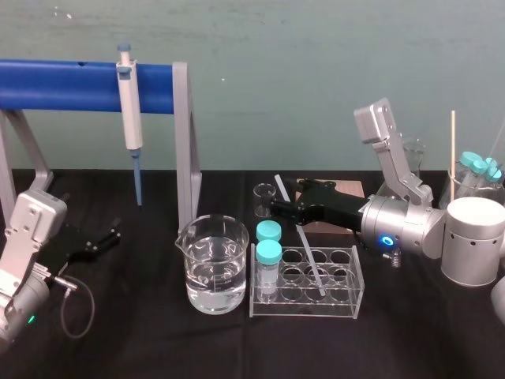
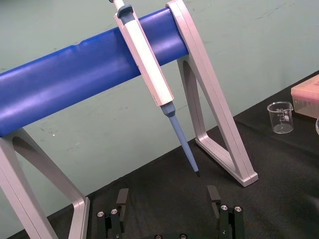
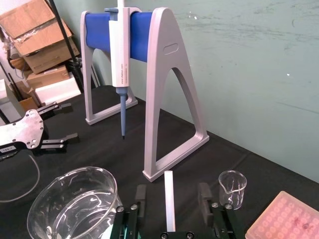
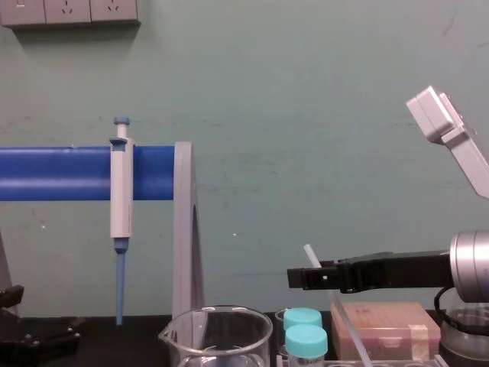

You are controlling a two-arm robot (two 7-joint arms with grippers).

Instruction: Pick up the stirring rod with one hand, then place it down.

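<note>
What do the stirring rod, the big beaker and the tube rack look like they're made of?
Stirring rod, between the fingers of the open right gripper: frosted, translucent white, so glass or plastic; the look leaves it open. Beaker: clear and glossy with a pouring lip, probably glass. Tube rack: transparent flat panels with bright edges, likely acrylic.

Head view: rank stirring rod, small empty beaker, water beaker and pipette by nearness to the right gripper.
1. Stirring rod, between the jaws of the right gripper.
2. Small empty beaker, just past the tips.
3. Water beaker, front left.
4. Pipette, hanging far left.
</note>
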